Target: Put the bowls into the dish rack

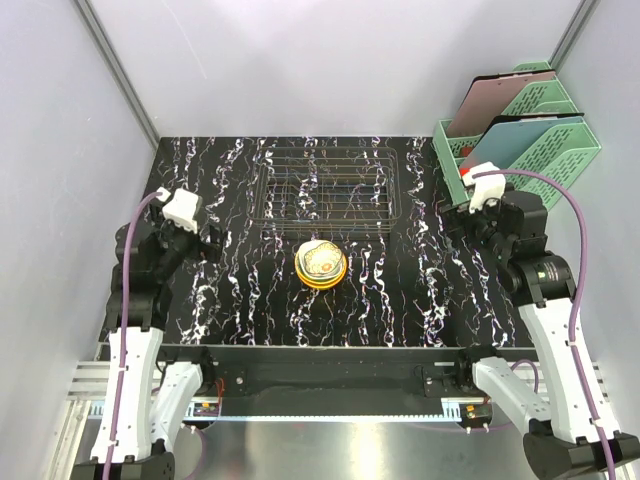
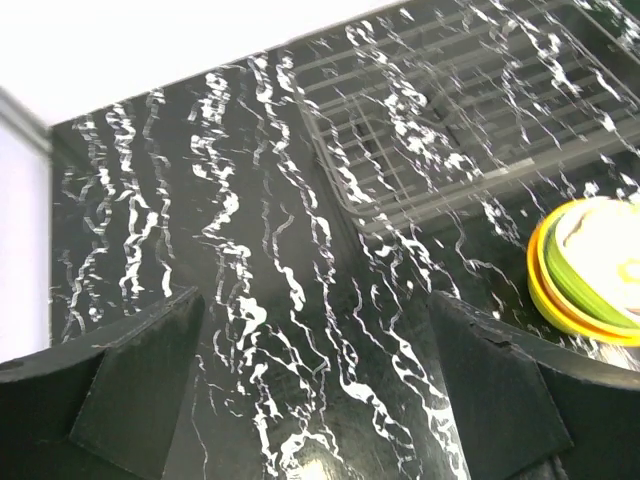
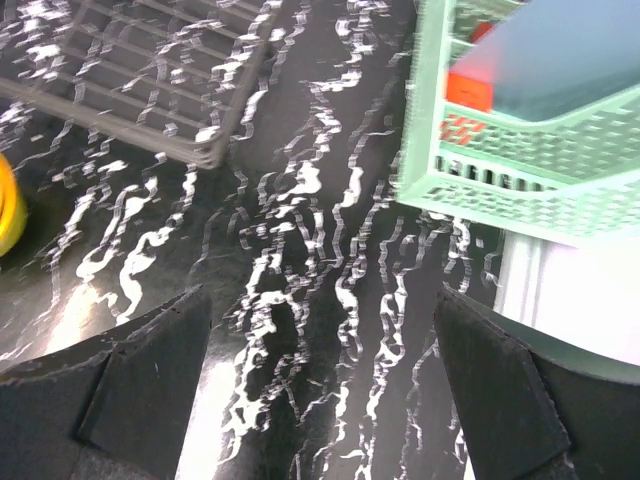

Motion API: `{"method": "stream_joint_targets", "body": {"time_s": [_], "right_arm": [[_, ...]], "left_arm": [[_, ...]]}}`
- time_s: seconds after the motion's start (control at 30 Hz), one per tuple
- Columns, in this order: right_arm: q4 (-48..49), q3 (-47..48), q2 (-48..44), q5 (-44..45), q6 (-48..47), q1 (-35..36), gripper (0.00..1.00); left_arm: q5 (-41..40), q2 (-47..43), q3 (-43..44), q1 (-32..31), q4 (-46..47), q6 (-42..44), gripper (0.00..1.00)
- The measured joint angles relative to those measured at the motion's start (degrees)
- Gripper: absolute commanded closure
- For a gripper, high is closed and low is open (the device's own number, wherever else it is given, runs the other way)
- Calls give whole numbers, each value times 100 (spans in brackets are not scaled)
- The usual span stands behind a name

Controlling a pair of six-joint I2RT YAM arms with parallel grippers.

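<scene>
Five-colour job pending: the stack of bowls [image 1: 320, 263] sits nested at the centre of the black marbled surface [image 1: 240, 300], just below the dish rack [image 1: 325, 190], which holds nothing yet. The left fingers [image 2: 130, 390] are spread wide over bare surface at the left of the overhead frame. The right fingers [image 3: 140, 380] are likewise released and empty, near the green mesh file trays [image 1: 520, 140] in the upper right. The likeliest trouble from here is the nesting. A pinch on one rim could lift several bowls at once, or tip the stack and scatter it. The thin wire rack looks light enough to slide if a bowl or finger nudges it. Its wires also blend with the white veins of the surface, so judging its near edge may be tricky. From above, only the orange outer rim and a pale patterned inside are clear. The left wrist view adds yellow and lime green rims at its right edge, but the count of bowls cannot be confirmed. The right wrist view catches only a yellow sliver at its left edge, and both wrist views crop the rack.
</scene>
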Motion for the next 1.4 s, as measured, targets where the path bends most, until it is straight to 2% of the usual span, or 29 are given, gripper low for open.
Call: {"method": "stream_joint_targets", "body": {"time_s": [0.2, 0.37, 0.43, 0.63, 0.77, 0.93, 1.13, 1.4], "right_arm": [[-358, 184, 385, -1062, -271, 0, 0], [-608, 763, 1495, -1893, -369, 122, 0], [-632, 927, 1963, -1937, -358, 376, 1], [-824, 1349, 3213, -2107, -74, 1552, 14], [-944, 1759, 3875, -2437, 181, 1733, 24], [-999, 2162, 4468, -2911, 496, 2063, 29], [-1012, 2247, 5040, -3220, 671, 2420, 34], [-1008, 2238, 5337, -3292, 752, 2470, 41]], "left_arm": [[1027, 136, 0, -4, -297, 389, 1], [1648, 697, 46, -343, -393, 669, 1], [1572, 1099, 105, -691, -446, 846, 1], [1145, 1987, 330, -1502, -514, 1217, 1], [984, 2312, 546, -1635, -476, 1290, 1], [811, 2413, 592, -1777, -382, 1314, 1], [608, 2417, 592, -1963, -260, 1335, 1], [396, 2555, 592, -2214, -149, 1386, 1]]}}
